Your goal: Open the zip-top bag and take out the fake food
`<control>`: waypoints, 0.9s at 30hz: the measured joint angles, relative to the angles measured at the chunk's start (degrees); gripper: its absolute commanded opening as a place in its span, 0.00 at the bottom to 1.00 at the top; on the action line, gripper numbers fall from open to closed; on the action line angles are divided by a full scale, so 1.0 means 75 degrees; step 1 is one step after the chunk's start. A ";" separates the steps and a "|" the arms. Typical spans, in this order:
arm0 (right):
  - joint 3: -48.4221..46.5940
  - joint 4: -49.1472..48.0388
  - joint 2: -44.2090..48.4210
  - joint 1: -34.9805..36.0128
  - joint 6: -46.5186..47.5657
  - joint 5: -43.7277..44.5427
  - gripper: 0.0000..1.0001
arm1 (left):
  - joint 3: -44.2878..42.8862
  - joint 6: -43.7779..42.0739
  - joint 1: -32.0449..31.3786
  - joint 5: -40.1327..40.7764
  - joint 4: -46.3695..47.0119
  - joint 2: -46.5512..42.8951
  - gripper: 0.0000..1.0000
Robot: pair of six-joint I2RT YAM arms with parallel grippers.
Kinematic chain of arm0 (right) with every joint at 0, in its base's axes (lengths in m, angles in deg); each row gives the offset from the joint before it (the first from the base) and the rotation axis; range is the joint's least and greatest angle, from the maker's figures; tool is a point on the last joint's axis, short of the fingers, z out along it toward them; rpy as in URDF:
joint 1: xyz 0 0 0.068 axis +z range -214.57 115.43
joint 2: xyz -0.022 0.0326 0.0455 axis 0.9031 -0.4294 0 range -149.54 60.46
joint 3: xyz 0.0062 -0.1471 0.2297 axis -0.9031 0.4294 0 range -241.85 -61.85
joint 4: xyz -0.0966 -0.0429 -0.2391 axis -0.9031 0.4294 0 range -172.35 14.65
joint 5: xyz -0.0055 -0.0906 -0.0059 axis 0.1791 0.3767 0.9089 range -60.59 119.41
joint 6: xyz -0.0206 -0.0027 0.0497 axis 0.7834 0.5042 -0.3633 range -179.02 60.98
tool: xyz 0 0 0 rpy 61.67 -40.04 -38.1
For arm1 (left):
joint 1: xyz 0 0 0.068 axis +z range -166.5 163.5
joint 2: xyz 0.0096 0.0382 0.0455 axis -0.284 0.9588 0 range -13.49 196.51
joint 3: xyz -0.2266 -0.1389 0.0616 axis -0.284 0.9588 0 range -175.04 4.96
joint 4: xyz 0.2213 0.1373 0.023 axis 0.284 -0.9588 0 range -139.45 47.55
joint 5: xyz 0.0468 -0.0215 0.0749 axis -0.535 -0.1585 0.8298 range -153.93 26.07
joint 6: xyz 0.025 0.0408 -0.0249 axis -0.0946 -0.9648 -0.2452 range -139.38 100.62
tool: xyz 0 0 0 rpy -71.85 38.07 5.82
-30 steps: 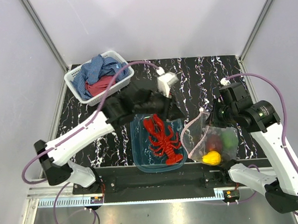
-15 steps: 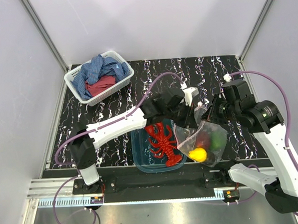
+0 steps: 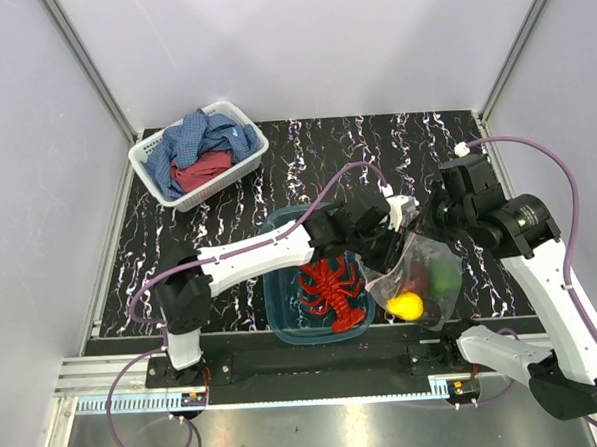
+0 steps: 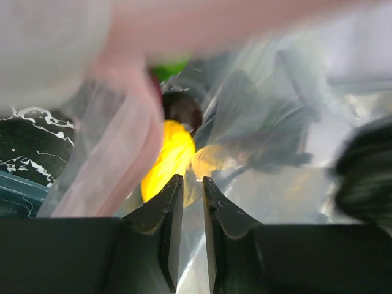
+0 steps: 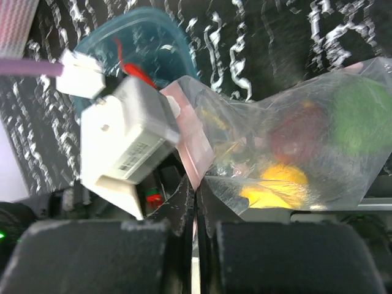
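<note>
- Black marbled table (image 3: 305, 153) lies under it all. The zip-top bag (image 3: 382, 279) hangs just right of the teal tub (image 3: 284, 319), where the red lobster (image 3: 332, 290) already lies.
- Your right gripper (image 5: 195, 196) is clamped on the bag's pinkish zip strip. If that thin pinch slips, the bag drops with the yellow fruit (image 3: 405, 305), green pepper (image 3: 444, 274) and dark red fruit (image 5: 294, 138) inside.
- Your left gripper (image 4: 190, 190) sits at the bag's mouth, jaws nearly together with a slit between. You cannot tell whether film is caught there.
- Closing here could grab plastic rather than fruit and tug the bag out of the right grip.
- The smooth, rounded yellow fruit could squirt from the fingers and roll off the near edge.
</note>
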 measured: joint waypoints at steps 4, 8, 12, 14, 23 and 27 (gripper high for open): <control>0.0000 -0.0134 -0.0131 0.0000 0.0023 0.0216 0.00 | 0.0003 -0.0006 -0.0003 0.0017 0.0003 0.0251 0.24; -0.0006 -0.0332 -0.0256 0.0000 0.0137 0.0204 0.00 | 0.0003 -0.0032 0.0006 0.0087 0.0009 0.0326 0.26; -0.0160 -0.0347 -0.0405 0.0000 0.0216 0.0140 0.00 | 0.0152 -0.0073 0.0006 0.0414 0.0332 0.0271 0.26; -0.0207 -0.0373 -0.0423 0.0000 0.0216 0.0087 0.00 | 0.0583 -0.0128 0.0000 0.0589 0.0758 0.0052 0.23; -0.0187 -0.0504 -0.0274 0.0000 -0.0076 0.0105 0.00 | 0.1582 -0.0408 -0.0117 0.0726 0.1629 -0.0705 0.32; -0.0015 -0.0519 -0.0073 0.0000 -0.0565 0.0093 0.00 | 0.1676 -0.0493 -0.0181 0.0979 0.1716 -0.0714 0.36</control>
